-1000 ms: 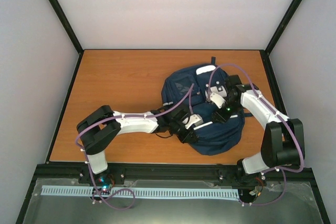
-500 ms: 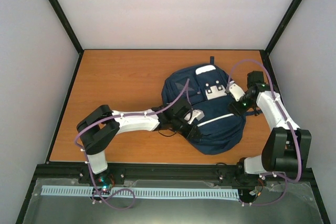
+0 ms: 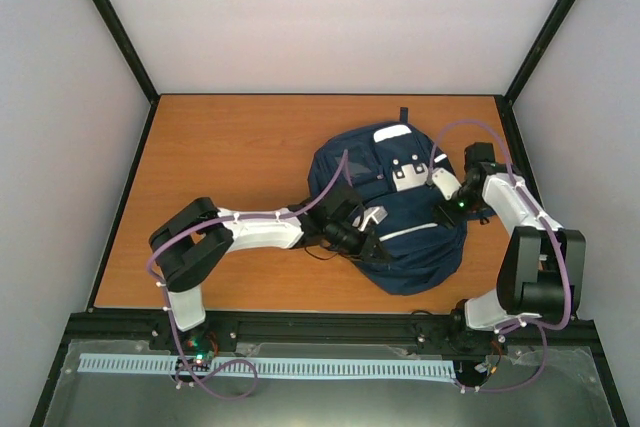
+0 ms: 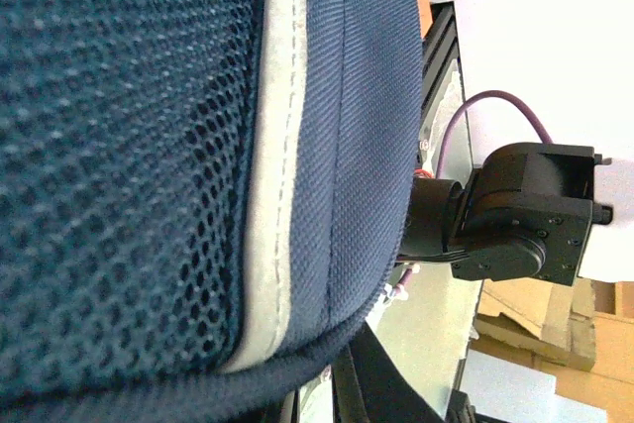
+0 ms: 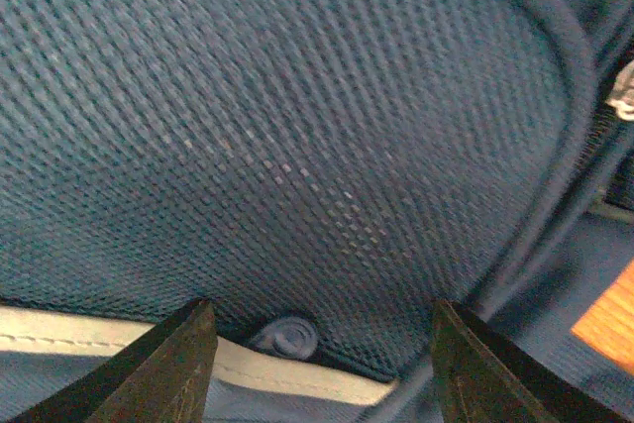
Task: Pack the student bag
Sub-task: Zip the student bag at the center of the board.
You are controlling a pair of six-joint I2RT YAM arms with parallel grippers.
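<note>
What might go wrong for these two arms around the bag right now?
The left gripper is shut at the bag's side; a pull might drag the limp bag rather than open it. The right gripper's open fingers sit close over the mesh and may snag in it. The left arm's purple cable drapes over the bag and might catch.

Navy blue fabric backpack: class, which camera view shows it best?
Top external: the whole navy blue fabric backpack shows, lying on the wooden table. Both wrist views give only close-up mesh and pale trim.
</note>
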